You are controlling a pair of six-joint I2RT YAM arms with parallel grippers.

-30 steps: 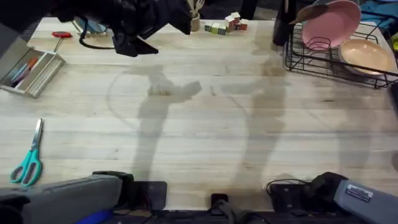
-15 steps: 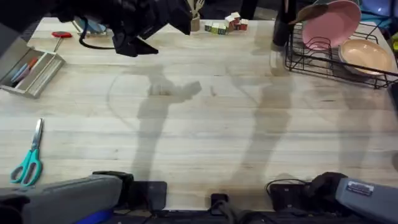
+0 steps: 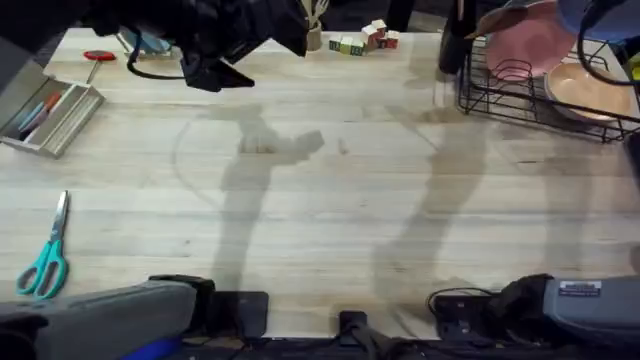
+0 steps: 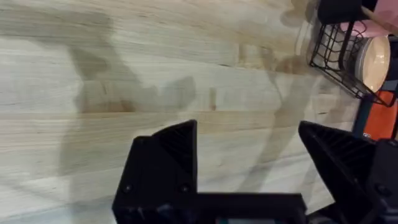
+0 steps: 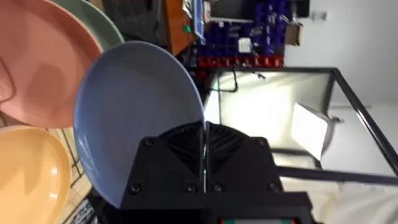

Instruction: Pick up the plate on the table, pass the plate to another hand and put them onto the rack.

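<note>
Right gripper (image 5: pixel 204 146) clamped on rim of blue plate (image 5: pixel 134 106), held edge-up over rack (image 3: pixel 520 95) at far right, likely for slotting between dividers beside pink plate (image 3: pixel 520 45). Left gripper (image 4: pixel 249 162) spread wide, holding nothing, above bare table (image 3: pixel 320 210).

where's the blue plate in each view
Overhead: the blue plate at the top right corner, above the rack.
Left wrist: not in it.
Right wrist: centre, clamped on edge in the right gripper.
Shared landmark: the pink plate.
</note>
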